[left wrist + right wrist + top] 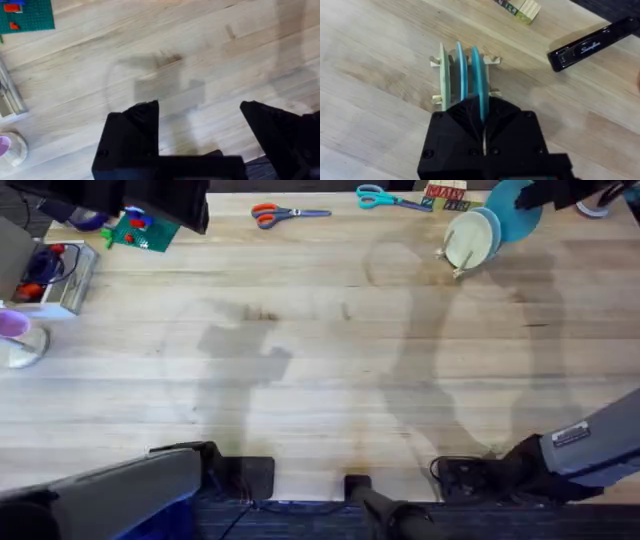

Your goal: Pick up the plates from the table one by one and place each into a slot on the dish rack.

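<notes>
The dish rack (436,61) stands at the table's (320,370) far right with two plates upright in its slots. A cream plate (443,75) is outermost, a light blue plate (461,75) sits in the middle, and a cyan plate (476,75) is held on the other side. My right gripper (482,117) is shut on the cyan plate's rim from above. In the overhead view the dark right gripper holds the cyan plate (512,218) beside the two racked plates. My left gripper (200,122) hangs open over bare wood near the far edge.
Orange scissors (275,215) and blue scissors (385,197) lie along the far edge. Lettered blocks (445,197) and a black stapler (590,45) sit close to the rack. A green baseplate (140,230), a bin (55,275) and a purple cup (15,330) are at the left.
</notes>
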`<act>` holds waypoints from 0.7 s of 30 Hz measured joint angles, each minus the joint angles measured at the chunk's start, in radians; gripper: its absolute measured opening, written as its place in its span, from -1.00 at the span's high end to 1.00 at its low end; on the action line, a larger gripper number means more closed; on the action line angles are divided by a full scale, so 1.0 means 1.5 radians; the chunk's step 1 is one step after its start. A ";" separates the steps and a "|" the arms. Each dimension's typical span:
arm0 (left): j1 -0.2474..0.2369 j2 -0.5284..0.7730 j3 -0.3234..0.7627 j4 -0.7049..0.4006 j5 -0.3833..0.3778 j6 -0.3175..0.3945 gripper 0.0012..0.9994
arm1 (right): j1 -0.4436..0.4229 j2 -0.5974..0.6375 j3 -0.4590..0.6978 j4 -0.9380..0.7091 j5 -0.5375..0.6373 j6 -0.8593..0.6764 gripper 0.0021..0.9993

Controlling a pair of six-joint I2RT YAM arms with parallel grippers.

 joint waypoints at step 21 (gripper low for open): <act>0.000 0.000 0.000 0.000 0.000 0.000 -0.99 | 0.000 0.028 0.000 0.003 0.000 0.000 0.94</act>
